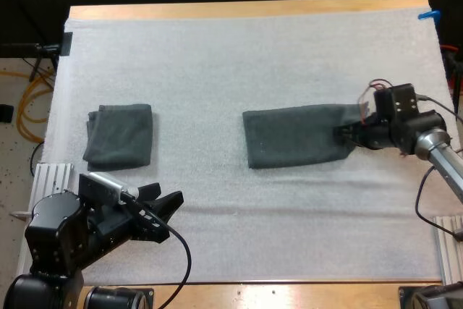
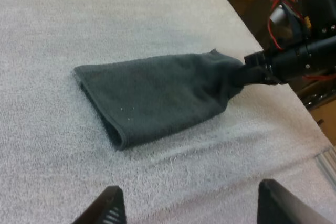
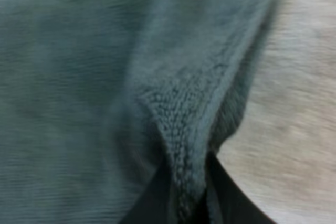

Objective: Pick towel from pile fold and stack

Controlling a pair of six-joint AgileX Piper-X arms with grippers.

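High view: right gripper (image 1: 341, 134) grips the right end of the towel (image 1: 293, 137), whose long axis runs left-right at centre-right. The left gripper (image 1: 169, 193), jaws wide, sits lower left, below the folded towel (image 1: 119, 135).

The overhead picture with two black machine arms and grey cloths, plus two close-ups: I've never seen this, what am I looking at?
It's a two-armed robot at a wooden table covered by a white mat. The overhead picture is taken from behind the arms, looking down. The close-ups come from cameras riding on each wrist. On the mat lie a small folded towel at the left and a longer towel toward the right. The right claw pinches the longer towel's right end; its close-up shows cloth between black fingers. The left claw is open, holding nothing, facing that towel.
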